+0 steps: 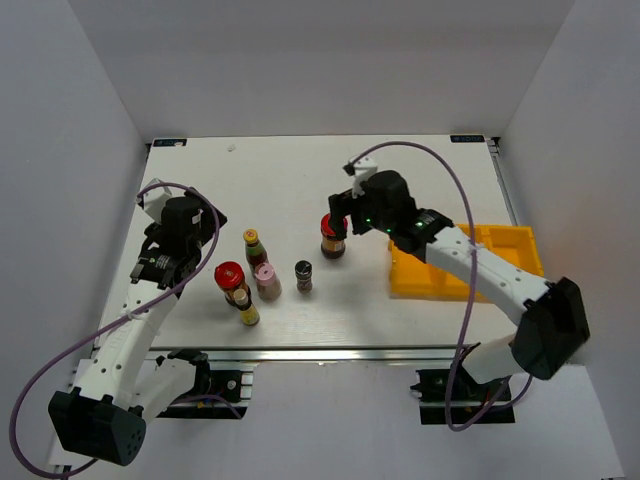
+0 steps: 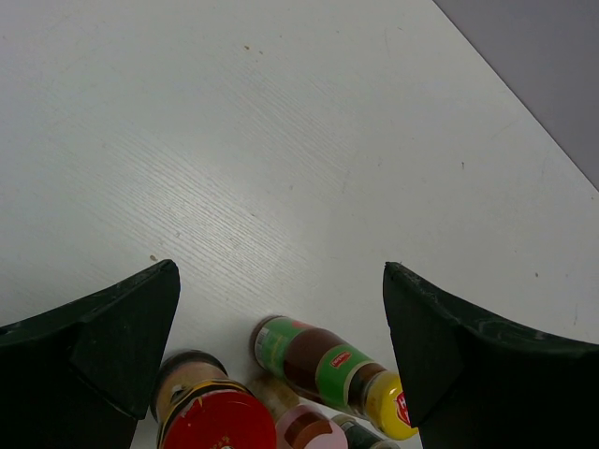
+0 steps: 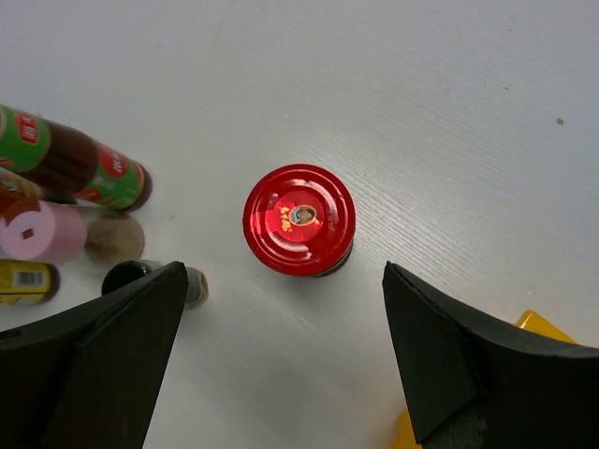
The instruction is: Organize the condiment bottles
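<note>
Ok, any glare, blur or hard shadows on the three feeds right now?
Top external: table evenly lit, no glare, only faint shadows, all sharp. Left wrist: table grain crisp; yellow-capped bottle in focus near the bottom edge. Right wrist: red-capped jar sharp, with a small glint at the cap's centre.

Two arms reach out over the table, jaws spread.
The left arm (image 1: 130, 330) angles up from its base, and the left gripper (image 2: 281, 271) points forward, fingers wide apart. The right arm (image 1: 480, 265) stretches leftward, and the right gripper (image 3: 281, 269) gapes equally wide, holding nothing.
</note>
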`<state>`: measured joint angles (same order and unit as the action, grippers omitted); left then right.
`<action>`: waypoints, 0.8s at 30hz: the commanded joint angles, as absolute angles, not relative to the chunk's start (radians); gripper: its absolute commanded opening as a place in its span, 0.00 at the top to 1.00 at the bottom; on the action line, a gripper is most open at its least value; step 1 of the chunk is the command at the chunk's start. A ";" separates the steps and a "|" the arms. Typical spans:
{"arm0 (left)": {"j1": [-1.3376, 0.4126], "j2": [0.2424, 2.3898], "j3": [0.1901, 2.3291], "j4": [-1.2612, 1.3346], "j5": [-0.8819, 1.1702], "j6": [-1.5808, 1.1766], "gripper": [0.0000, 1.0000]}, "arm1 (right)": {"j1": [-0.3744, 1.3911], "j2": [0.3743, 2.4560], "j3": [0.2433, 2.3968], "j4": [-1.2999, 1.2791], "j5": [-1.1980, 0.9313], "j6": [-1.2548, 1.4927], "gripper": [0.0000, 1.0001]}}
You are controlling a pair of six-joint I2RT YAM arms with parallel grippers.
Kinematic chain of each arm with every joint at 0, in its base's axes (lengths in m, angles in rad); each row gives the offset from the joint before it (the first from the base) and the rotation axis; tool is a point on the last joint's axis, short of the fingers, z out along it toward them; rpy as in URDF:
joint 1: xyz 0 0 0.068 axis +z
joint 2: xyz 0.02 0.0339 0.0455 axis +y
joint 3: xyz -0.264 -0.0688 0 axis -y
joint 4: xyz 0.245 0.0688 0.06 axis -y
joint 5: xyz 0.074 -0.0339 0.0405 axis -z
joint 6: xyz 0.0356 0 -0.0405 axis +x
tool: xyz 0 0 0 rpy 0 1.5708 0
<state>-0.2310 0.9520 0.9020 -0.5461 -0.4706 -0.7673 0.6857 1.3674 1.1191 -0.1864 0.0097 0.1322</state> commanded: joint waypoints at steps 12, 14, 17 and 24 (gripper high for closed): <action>-0.227 0.930 0.896 -0.555 -0.469 -0.769 0.02 | 0.847 1.822 1.520 -0.471 0.446 0.124 0.11; -0.229 0.928 0.894 -0.551 -0.466 -0.767 0.02 | 0.847 1.833 1.525 -0.486 0.460 0.138 0.11; -0.227 0.927 0.891 -0.543 -0.460 -0.767 0.02 | 0.847 1.839 1.516 -0.477 0.456 0.150 0.11; -0.229 0.936 0.890 -0.538 -0.456 -0.770 0.02 | 0.851 1.801 1.497 -0.427 0.457 0.147 0.11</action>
<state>-0.2310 0.9478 0.8963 -0.5461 -0.4625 -0.7681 0.8513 1.8210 1.4998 -0.4175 0.4545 0.1280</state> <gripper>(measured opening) 0.982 0.895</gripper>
